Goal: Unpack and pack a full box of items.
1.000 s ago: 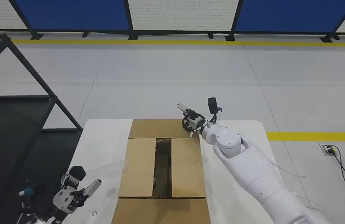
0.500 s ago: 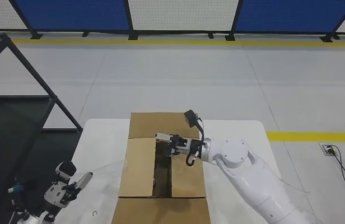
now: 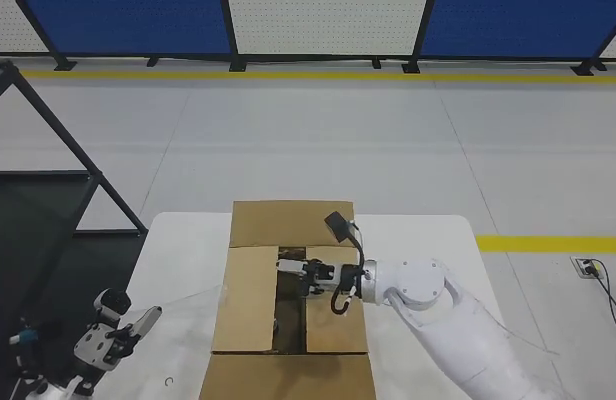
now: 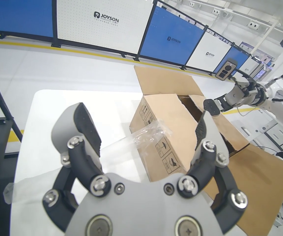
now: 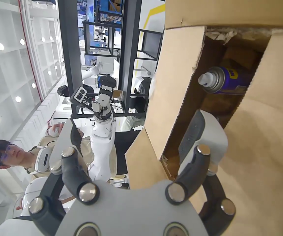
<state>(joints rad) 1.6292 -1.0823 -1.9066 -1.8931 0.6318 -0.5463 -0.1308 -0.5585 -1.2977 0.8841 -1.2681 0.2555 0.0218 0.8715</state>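
A brown cardboard box (image 3: 248, 300) stands in the middle of the white table (image 3: 178, 260), its top flaps lying nearly flat with a dark gap between them. My right gripper (image 3: 286, 267) is open over that gap near the far end. In the right wrist view the gripper (image 5: 134, 121) straddles a flap edge, one finger (image 5: 198, 133) down in the gap. A blue spray can (image 5: 217, 82) lies inside the box (image 5: 267, 124). My left gripper (image 3: 146, 322) is open and empty near the table's front left corner, apart from the box (image 4: 171, 114).
A crumpled clear plastic film (image 4: 149, 133) lies on the table (image 4: 57, 104) against the box's left side. The box's far flap (image 3: 283, 222) and near flap (image 3: 288, 378) lie folded outward. A black metal frame (image 3: 58, 140) stands left of the table.
My right gripper swung from beyond the box's far right corner to over the gap between the flaps, then crept slightly toward the box's near end. My left gripper moved left and slightly toward the far side.
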